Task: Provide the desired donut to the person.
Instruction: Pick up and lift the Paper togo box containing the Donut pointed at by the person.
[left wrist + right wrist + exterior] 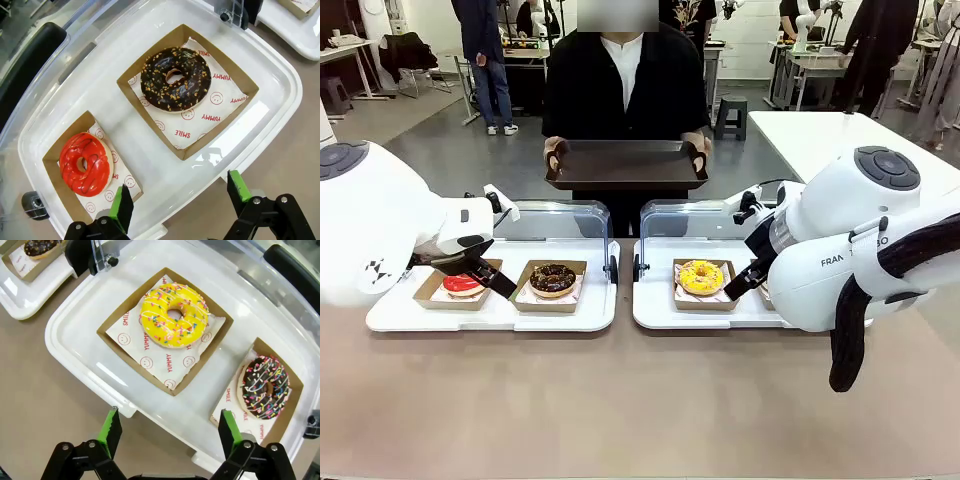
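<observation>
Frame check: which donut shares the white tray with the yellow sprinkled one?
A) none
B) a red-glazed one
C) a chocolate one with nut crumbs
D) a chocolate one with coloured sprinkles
D: the right wrist view shows the chocolate donut with coloured sprinkles in its own box on the white tray, beside the yellow donut.

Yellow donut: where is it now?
Front view: the yellow donut sits in its box on the right tray, near the tray's left end, with the sprinkled chocolate donut boxed beside it.
</observation>
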`<action>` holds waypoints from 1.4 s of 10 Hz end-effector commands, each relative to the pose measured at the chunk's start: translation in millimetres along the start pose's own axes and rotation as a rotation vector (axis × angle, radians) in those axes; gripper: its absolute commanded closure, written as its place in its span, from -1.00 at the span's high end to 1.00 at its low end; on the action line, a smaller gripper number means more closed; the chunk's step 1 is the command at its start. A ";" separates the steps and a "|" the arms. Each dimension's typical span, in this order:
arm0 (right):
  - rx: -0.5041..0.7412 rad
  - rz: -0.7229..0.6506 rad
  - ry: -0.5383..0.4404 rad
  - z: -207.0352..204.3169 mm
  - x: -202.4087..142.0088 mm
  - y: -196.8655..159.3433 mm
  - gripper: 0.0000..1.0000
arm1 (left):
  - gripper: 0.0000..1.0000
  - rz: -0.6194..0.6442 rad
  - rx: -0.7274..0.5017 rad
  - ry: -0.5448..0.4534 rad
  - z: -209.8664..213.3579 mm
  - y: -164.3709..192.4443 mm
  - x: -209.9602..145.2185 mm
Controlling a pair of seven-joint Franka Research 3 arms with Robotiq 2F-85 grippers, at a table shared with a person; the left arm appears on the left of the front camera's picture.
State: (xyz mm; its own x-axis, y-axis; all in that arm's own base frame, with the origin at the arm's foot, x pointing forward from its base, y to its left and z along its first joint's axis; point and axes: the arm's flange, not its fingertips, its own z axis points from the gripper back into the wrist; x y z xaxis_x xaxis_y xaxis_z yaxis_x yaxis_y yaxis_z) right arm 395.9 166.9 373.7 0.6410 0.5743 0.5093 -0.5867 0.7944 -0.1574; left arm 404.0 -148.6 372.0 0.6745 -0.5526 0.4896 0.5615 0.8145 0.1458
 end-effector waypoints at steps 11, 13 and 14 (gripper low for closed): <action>0.000 0.000 0.000 0.0 0.0 0.0 1.00 | 1.00 0.000 0.000 0.000 0.0 -0.1 0.0; 0.000 0.000 0.000 0.0 0.0 0.0 1.00 | 1.00 0.000 0.000 0.000 0.0 -0.1 0.0; 0.000 0.000 0.000 0.0 0.0 0.0 1.00 | 1.00 0.000 0.000 0.000 0.0 -0.1 0.0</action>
State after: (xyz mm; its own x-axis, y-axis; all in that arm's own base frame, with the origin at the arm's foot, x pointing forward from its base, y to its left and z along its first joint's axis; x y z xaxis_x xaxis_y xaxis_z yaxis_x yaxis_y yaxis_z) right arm 395.9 166.7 373.7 0.6412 0.5740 0.5093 -0.5863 0.7946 -0.1573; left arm 404.0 -148.6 372.0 0.6744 -0.5527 0.4896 0.5616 0.8145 0.1459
